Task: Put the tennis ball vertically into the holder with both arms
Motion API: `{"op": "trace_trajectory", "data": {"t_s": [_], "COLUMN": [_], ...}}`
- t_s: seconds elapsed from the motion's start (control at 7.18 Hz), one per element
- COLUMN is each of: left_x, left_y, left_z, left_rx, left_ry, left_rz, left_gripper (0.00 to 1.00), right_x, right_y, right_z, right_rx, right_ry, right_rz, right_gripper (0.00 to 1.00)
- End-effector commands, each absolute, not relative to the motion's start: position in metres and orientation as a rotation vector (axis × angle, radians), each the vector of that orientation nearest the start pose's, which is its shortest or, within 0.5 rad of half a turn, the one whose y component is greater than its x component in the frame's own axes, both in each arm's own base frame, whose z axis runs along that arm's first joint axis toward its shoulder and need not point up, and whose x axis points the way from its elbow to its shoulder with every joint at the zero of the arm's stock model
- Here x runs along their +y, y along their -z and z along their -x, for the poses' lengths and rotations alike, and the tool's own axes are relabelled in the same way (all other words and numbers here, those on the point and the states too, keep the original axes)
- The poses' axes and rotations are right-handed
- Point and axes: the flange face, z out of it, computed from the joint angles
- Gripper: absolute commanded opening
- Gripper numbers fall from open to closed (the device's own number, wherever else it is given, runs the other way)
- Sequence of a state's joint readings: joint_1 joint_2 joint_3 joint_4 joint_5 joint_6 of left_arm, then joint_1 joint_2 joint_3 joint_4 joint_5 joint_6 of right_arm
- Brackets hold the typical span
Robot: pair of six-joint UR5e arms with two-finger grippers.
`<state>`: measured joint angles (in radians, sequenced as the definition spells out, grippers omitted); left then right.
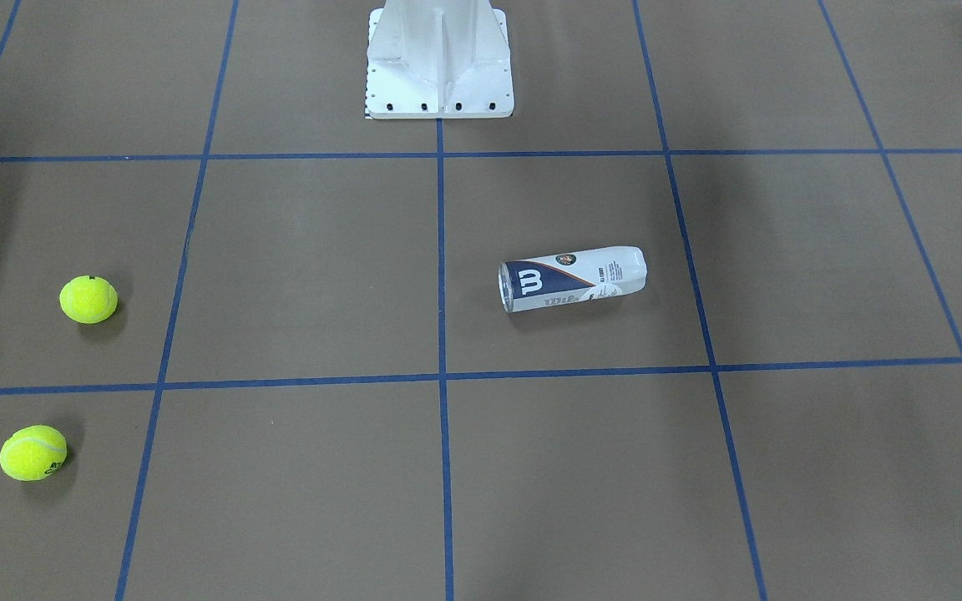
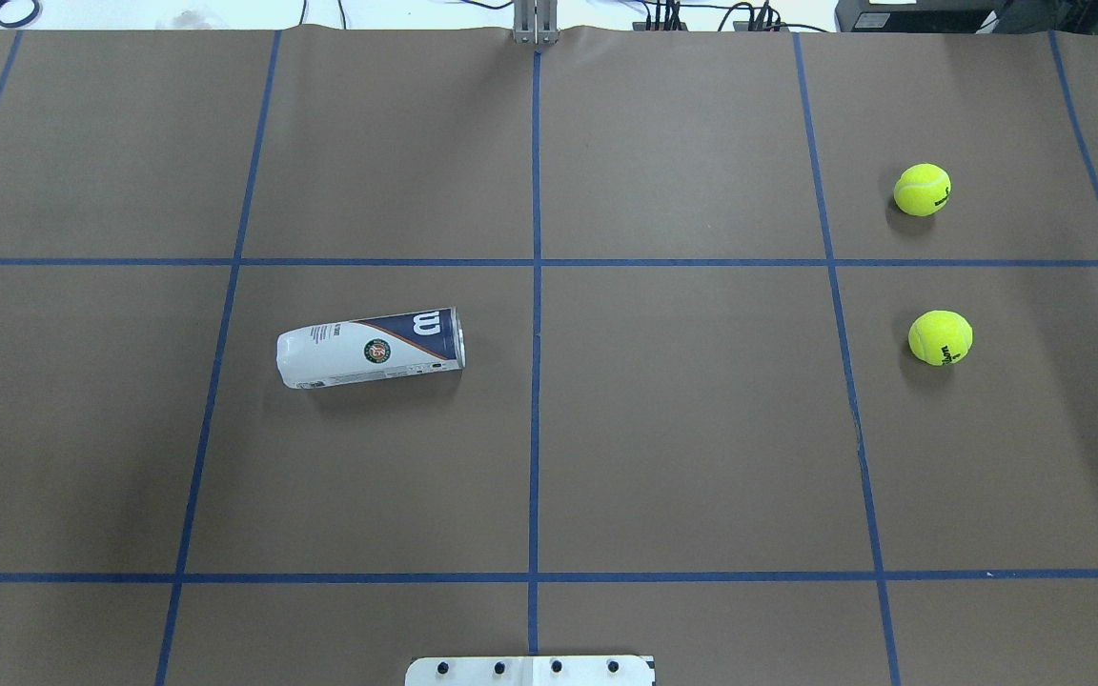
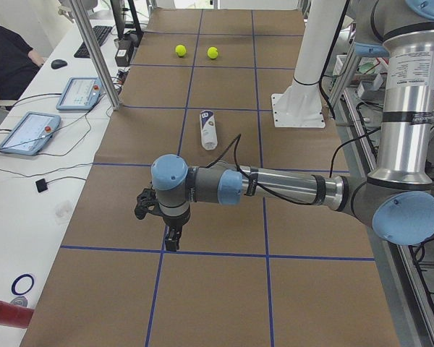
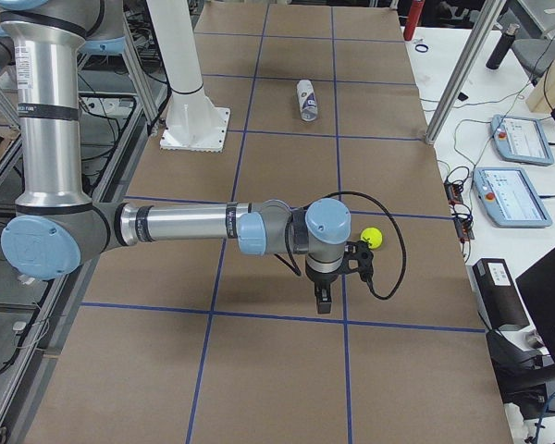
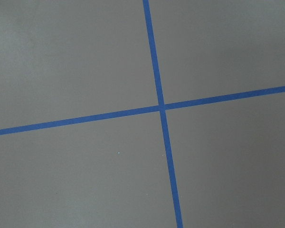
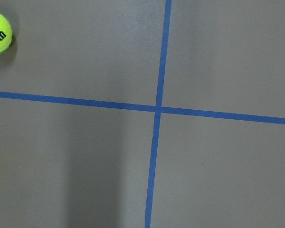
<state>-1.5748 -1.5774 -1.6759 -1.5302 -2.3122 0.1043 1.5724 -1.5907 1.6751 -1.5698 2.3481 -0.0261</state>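
Progress: You are at the very start. Judging by the layout, no step of the insertion is done.
Holder: The tennis-ball can (image 2: 370, 347) lies on its side on the table (image 2: 682, 429). It is in the robot's left half, just beside the centre tape line, with its rimmed end toward that line. No ball shows in it, though the label hides most of the inside.
Balls: The near tennis ball (image 2: 940, 337) and the far tennis ball (image 2: 922, 189) rest loose toward the table's right edge, well apart from the can.
Left gripper: The left gripper (image 3: 171, 242) hangs pointing down over a tape crossing (image 5: 160, 107) near the table's left end. You can see nothing in it, and you cannot tell how wide its fingers stand.
Right gripper: The right gripper (image 4: 324, 298) hangs the same way toward the right end, near a ball and touching nothing. Its spread cannot be told either.
Left to do: Stand the can upright and steady it with one arm. Pick up a ball with the other and lower it in.
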Motion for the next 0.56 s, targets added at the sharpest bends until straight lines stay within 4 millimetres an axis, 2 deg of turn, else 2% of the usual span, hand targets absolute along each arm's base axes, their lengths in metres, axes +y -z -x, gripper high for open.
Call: {"op": "trace_trajectory", "data": {"t_s": [0.0, 0.42], "left_x": [-0.497, -0.4983], "left_y": [-0.6095, -0.6064], "left_z": [0.0675, 0.0672], "left_rx": [0.738, 0.742], "left_ry": [-0.124, -0.126], "left_rz": [-0.11, -0.115], "left_gripper": [1.0, 1.0], "right_x": [-0.4876, -0.4876], "right_y": [-0.6173, -0.618], "right_z": [-0.0642, -0.0642], "right_rx": [-0.776, -0.776], "right_ry": [0.056, 0.054], "right_rz": [-0.091, -0.089], "right_gripper": [1.0, 1.0]}}
